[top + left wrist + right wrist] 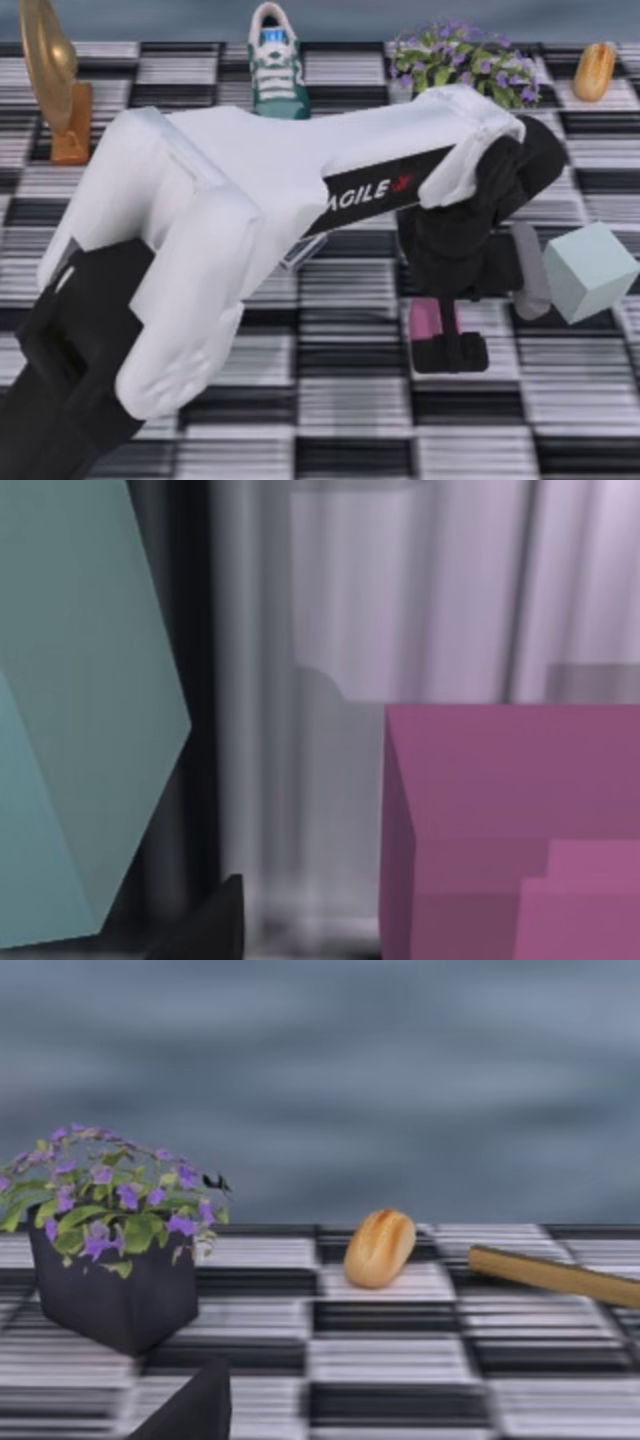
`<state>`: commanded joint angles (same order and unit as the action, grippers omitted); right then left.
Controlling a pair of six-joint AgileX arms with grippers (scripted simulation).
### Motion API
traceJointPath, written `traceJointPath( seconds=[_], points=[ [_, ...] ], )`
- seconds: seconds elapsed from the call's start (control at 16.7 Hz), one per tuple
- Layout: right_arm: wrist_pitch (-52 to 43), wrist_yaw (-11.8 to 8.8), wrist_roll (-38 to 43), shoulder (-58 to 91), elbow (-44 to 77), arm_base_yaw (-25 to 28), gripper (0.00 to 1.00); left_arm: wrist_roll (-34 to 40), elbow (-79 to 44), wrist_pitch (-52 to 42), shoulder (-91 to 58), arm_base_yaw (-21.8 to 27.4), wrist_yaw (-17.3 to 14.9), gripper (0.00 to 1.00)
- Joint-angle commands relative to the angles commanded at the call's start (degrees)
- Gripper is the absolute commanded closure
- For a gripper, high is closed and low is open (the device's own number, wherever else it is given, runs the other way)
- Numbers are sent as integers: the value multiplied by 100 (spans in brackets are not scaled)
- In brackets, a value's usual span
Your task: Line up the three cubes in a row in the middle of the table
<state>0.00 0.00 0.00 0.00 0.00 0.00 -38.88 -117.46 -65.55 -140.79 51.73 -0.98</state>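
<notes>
My left arm reaches across the table (340, 300), and its gripper (447, 350) points down at right of centre. It is open. The small pink cube (427, 318) stands on the table within the jaws; in the left wrist view the pink cube (500, 810) sits apart from the one visible fingertip (222, 925). A teal cube (80, 710) stands close beside the pink one in that view; the arm hides it from above. The pale mint cube (590, 272) rests farther right. My right gripper (290, 1425) is parked and open, out of the top view.
Along the far edge stand a gold sculpture (55, 85), a green sneaker (276, 62), a pot of purple flowers (465, 60) and a bread roll (594, 70). A patterned corner (302, 252) peeks from under the left arm. A wooden stick (555, 1275) lies past the bread roll (380, 1248).
</notes>
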Motion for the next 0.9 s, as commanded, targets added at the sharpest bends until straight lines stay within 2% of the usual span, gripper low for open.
traceJointPath(
  seconds=[0.24,0.6,0.9],
  points=[
    [0,0,0,0,0,0,0,-1,-239,-236,5,-30,5,0],
    [0,0,0,0,0,0,0,-2,-1313,-1443,119,-122,0,0],
    [0,0,0,0,0,0,0,-1,-1345,-1472,117,-95,2,0]
  ],
)
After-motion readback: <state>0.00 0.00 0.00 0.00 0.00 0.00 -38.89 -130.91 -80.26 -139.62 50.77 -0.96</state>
